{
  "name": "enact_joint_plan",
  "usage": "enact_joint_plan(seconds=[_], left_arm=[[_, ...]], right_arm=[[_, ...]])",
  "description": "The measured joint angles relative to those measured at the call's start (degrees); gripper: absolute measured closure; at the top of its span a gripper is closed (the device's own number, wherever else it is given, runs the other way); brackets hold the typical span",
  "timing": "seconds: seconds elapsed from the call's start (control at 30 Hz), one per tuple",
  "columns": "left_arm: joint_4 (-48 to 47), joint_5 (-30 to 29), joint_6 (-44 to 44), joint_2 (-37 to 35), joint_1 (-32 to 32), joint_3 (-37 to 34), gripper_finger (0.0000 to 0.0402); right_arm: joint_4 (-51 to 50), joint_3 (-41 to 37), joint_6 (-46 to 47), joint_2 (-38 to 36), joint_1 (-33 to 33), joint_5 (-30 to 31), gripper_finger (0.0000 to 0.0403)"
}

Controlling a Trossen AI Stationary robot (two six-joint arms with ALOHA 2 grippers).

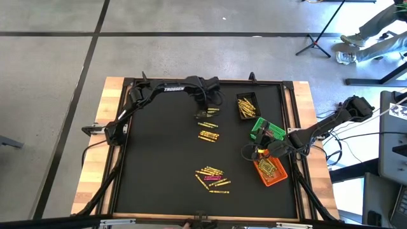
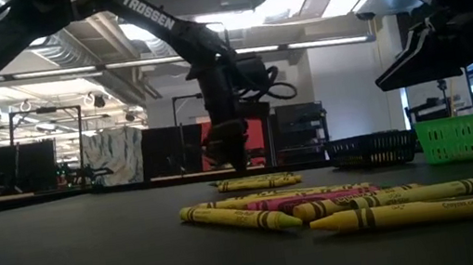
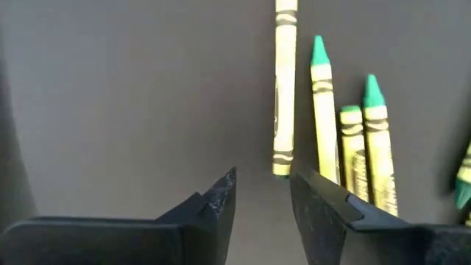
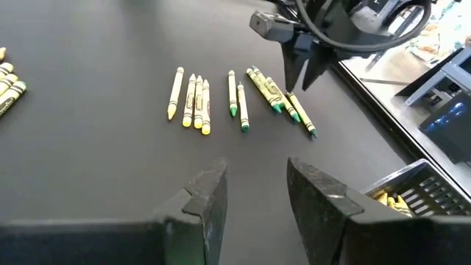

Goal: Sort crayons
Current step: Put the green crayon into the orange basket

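Crayons lie in several small groups on my black worktop point(image 1: 159, 159). In the high view, my left gripper point(image 1: 208, 104) is in the upper middle of the frame, just above one little group of crayons point(image 1: 208, 112). In my left wrist view its jaws stand apart with a narrow gap and hold nothing; the yellow crayon point(image 3: 283, 88) ends just beyond the gap, and green-tipped crayons point(image 3: 324, 118) lie beside it. Lower in the high view there is a second group point(image 1: 208, 135) in the middle of the frame, and a bigger heap of yellow crayons with some pink ones point(image 1: 213, 179) in the lower middle.

To the right, a black bin point(image 1: 247, 105) with yellow crayons inside sits in the upper right part of the worktop. Below it is a green bin point(image 1: 262, 128), and then an orange bin point(image 1: 272, 172) that also has crayons inside. My right gripper point(image 1: 253, 152) hangs beside the green bin and the orange bin, at their left side. In my right wrist view its jaws are half open and empty, and a row of crayons point(image 4: 197, 99) lies far in front of them on the worktop.
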Motion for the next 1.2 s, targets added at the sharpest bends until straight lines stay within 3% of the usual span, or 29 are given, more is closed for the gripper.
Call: enact_joint_plan(seconds=[0.57, 0.8, 0.93, 1.2], left_arm=[[0.49, 2.12, 4.73, 0.44, -0.82, 0.0, 0.0289], [1.16, -3.46, 8.93, 0.55, -1.99, 0.0, 0.0289], [1.73, -3.79, 9.67, 0.55, -2.05, 0.0, 0.0289], [1.65, -1.26, 18.14, 0.55, -2.01, 0.0, 0.0289]], right_arm=[[-0.02, 0.02, 1.29, 0.0, 0.0, 0.0, 0.0265], [-0.04, 0.02, 1.29, 0.0, 0.0, 0.0, 0.0265], [-0.04, 0.02, 1.29, -0.01, 0.0, 0.0, 0.0265], [-0.03, 0.02, 1.61, 0.0, 0.0, -0.01, 0.0265]])
